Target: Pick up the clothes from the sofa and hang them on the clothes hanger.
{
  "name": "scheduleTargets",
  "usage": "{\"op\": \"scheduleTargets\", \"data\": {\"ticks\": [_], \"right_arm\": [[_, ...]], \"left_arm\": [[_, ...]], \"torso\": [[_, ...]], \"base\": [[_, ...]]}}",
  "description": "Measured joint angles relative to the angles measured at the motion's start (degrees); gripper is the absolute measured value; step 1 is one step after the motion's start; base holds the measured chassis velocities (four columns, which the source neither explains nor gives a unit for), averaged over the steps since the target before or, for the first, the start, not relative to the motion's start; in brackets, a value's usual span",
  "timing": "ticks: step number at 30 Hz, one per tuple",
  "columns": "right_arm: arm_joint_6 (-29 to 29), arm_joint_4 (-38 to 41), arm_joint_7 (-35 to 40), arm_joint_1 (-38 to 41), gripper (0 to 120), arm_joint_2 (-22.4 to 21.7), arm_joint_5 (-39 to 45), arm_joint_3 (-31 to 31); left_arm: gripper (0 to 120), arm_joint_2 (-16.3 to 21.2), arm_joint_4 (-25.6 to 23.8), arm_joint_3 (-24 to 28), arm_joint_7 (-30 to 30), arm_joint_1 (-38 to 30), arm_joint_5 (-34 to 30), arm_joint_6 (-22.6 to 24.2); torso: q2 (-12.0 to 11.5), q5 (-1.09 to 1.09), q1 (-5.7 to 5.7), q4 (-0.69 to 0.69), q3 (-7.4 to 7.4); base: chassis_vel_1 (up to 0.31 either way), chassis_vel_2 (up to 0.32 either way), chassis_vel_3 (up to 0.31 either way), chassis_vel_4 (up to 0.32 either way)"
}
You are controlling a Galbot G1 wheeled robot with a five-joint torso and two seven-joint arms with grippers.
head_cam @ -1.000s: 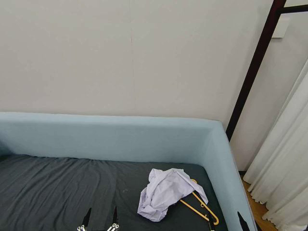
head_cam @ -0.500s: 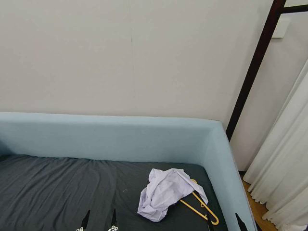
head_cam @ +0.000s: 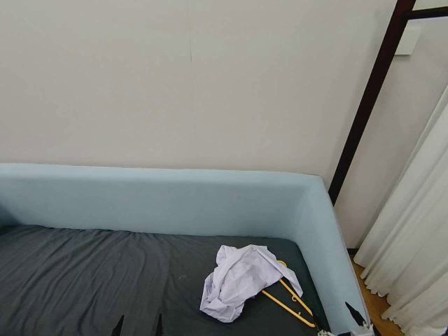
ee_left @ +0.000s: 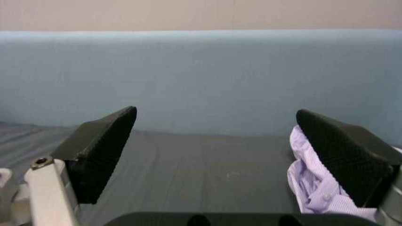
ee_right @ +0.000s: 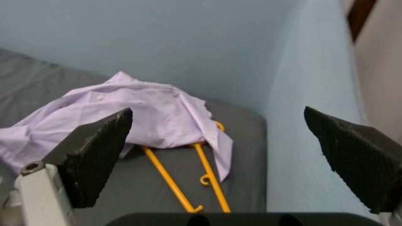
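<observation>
A crumpled lilac shirt lies on the dark grey seat at the right end of the light blue sofa. A yellow hanger sticks out from under it toward the armrest. My left gripper is open at the bottom edge, left of the shirt. In the left wrist view the shirt lies beside one finger of that gripper. My right gripper hovers open over the armrest; in its wrist view the shirt and the hanger lie ahead of it.
The sofa's right armrest borders the shirt. A dark pole rises beside the sofa at the right, with a white curtain beyond it. A plain wall stands behind the backrest. The grey seat stretches to the left.
In the head view the tips of the left gripper have sunk toward the bottom edge; the right one has shifted slightly right. The shirt and hanger have not moved.
</observation>
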Motion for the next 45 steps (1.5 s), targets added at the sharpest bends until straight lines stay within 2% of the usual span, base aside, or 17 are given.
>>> {"op": "scheduleTargets", "data": {"ticks": [1, 4, 6, 7, 11, 13, 15, 17, 18, 20, 23, 28, 37, 40, 41, 44, 45], "right_arm": [[0.00, 0.00, 0.00, 0.00, 100, 0.00, 0.00, 0.00], [-2.39, 1.26, -2.97, 2.07, 100, -4.50, 2.22, -1.89], [-5.62, 1.53, -5.42, 5.90, 100, -7.96, 4.91, -4.59], [-5.62, 1.53, -5.42, 5.90, 100, -7.96, 4.91, -4.59], [-11.96, -1.14, -9.06, 16.98, 100, -13.71, 12.69, -13.41], [-12.58, -2.43, -9.72, 19.47, 100, -14.44, 13.85, -15.62], [-13.31, -5.91, -11.72, 26.10, 100, -15.55, 15.62, -21.09], [-13.36, -10.11, -13.49, 35.23, 100, -15.81, 15.76, -28.98], [-13.34, -11.47, -13.76, 38.38, 100, -15.54, 15.23, -32.23], [-13.29, -12.43, -13.90, 40.55, 100, -15.14, 14.47, -34.68], [-13.15, -16.30, -14.00, 46.74, 100, -12.46, 10.58, -42.48], [-13.17, -21.62, -14.02, 51.45, 100, -8.48, 8.65, -47.77], [-12.84, -29.88, -13.97, 55.71, 100, -1.97, 8.95, -51.11], [-12.68, -33.01, -13.74, 56.18, 91, 0.63, 10.30, -51.49], [-12.68, -33.01, -13.74, 56.18, 91, 0.63, 10.30, -51.49], [-12.18, -35.11, -13.84, 56.61, 79, 2.29, 10.58, -51.68], [-12.18, -35.11, -13.84, 56.61, 79, 2.29, 10.58, -51.68]], "left_arm": [[100, 0.00, 0.00, 0.00, 0.00, 0.00, 0.00, 0.00], [100, 0.73, 0.55, 0.35, 0.11, -0.86, -0.83, 0.64], [100, 0.44, 0.92, 0.19, 0.13, -0.66, -0.92, 0.51], [100, 0.44, 0.92, 0.19, 0.13, -0.66, -0.92, 0.51], [100, -0.21, 0.98, -0.27, 0.36, 0.33, -0.74, -0.38], [100, -0.27, 0.98, -0.44, 0.34, 0.45, -0.68, -0.46], [100, -0.37, 1.01, -0.69, 0.35, 0.62, -0.60, -0.48], [100, -0.72, 1.12, -0.82, 0.36, 0.97, -0.50, -0.47], [100, -0.92, 1.19, -0.85, 0.34, 1.09, -0.46, -0.40], [100, -1.10, 1.33, -0.84, 0.34, 1.15, -0.39, -0.34], [100, -1.68, 1.84, -0.83, 0.31, 1.55, -0.02, -0.23], [100, -2.07, 2.07, -0.81, 0.28, 1.95, 0.14, -0.19], [100, -2.31, 2.32, -1.01, 0.14, 1.84, 0.13, 0.02], [99, -2.47, 2.70, -1.11, 0.11, 1.76, 0.05, 0.02], [99, -2.47, 2.70, -1.11, 0.11, 1.76, 0.05, 0.02], [99, -2.53, 2.78, -1.17, 0.08, 1.71, -0.01, 0.00], [99, -2.53, 2.78, -1.17, 0.08, 1.71, -0.01, 0.00]], "torso": [[0.00, 0.00, 0.00, 0.00, 0.00], [0.00, 0.00, 0.00, -0.07, 0.00], [0.00, 0.00, 0.00, -0.03, 0.00], [0.00, 0.00, 0.00, -0.03, 0.00], [0.00, -0.01, 0.00, 0.01, 0.00], [0.00, 0.00, 0.00, 0.00, 0.00], [0.00, 0.00, 0.00, -0.04, 0.00], [0.00, 0.00, 0.00, 0.00, 0.00], [0.00, -0.02, 0.00, 0.00, 0.00], [0.00, -0.02, 0.01, 0.00, 0.00], [0.00, -0.01, 0.00, -0.02, 0.00], [0.00, -0.02, 0.00, -0.02, 0.00], [0.00, -0.03, 0.00, -0.02, 0.00], [0.00, -0.01, 0.00, -0.02, -0.01], [0.00, -0.01, 0.00, -0.02, -0.01], [0.00, -0.02, 0.00, -0.02, 0.00], [0.00, -0.02, 0.00, -0.02, 0.00]], "base": [[0.000, 0.000, 0.000, 0.000], [0.000, 0.000, 0.000, 0.000], [0.000, 0.000, 0.000, 0.000], [0.000, 0.000, 0.000, 0.000], [0.000, 0.000, 0.000, 0.000], [0.000, 0.000, 0.000, 0.000], [0.000, 0.000, 0.000, 0.000], [0.000, 0.000, 0.000, 0.000], [0.000, 0.000, 0.000, 0.000], [0.000, 0.000, 0.000, 0.000], [0.000, 0.000, 0.000, 0.000], [0.000, 0.000, 0.000, 0.000], [0.000, 0.000, 0.000, 0.000], [0.000, 0.000, 0.000, 0.000], [0.000, 0.000, 0.000, 0.000], [0.000, 0.000, 0.000, 0.000], [0.000, 0.000, 0.000, 0.000]]}}
